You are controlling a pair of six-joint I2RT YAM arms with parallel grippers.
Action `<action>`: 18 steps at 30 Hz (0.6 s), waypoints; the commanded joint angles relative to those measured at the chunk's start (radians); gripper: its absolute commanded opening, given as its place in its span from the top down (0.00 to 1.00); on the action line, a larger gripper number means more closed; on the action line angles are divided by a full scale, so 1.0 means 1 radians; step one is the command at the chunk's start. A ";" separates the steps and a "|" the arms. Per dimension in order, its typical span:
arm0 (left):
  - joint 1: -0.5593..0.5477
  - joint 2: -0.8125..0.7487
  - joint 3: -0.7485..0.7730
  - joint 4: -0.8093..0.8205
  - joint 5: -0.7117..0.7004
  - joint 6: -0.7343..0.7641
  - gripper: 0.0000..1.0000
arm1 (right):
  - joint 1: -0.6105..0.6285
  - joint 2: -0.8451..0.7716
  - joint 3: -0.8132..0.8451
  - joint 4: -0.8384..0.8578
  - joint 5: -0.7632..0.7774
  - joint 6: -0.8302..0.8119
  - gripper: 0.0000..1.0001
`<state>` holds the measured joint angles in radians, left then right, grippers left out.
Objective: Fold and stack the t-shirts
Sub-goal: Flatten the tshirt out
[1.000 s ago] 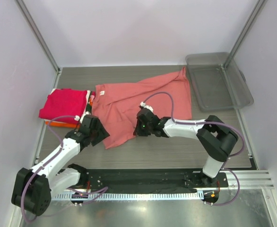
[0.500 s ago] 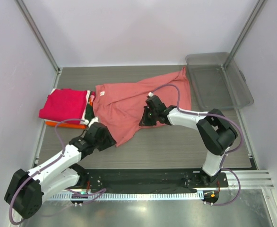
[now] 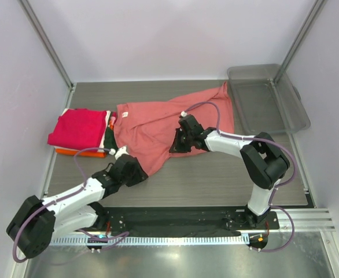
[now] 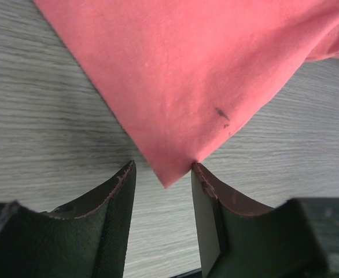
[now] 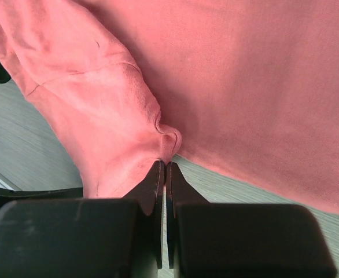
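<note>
At the left, a folded magenta shirt (image 3: 77,127) tops a stack. An orange shirt (image 3: 74,152) shows only as an edge beneath it, and whatever lies between them is too thin to name. The left gripper (image 4: 162,169) has its fingers apart around the near corner of the coral shirt (image 4: 181,75). Mid-table, the right gripper (image 5: 165,165) is pinched together on a puckered fold of that shirt. A grey bin (image 3: 268,107) sits far right.
</note>
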<state>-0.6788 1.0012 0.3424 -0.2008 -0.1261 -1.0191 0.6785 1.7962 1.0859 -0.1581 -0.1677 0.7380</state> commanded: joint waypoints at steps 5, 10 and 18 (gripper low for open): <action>-0.024 0.069 0.044 0.104 -0.072 -0.010 0.70 | -0.002 -0.008 0.005 0.026 -0.023 -0.014 0.99; -0.033 0.074 0.049 0.098 -0.075 -0.021 0.99 | -0.003 -0.044 -0.024 0.028 0.017 -0.022 0.74; 0.047 -0.045 0.095 -0.051 -0.050 -0.006 1.00 | -0.080 -0.313 -0.231 0.011 0.269 -0.034 0.48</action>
<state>-0.6792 1.0237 0.3809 -0.1959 -0.1719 -1.0374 0.6472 1.6146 0.9012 -0.1574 -0.0425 0.7216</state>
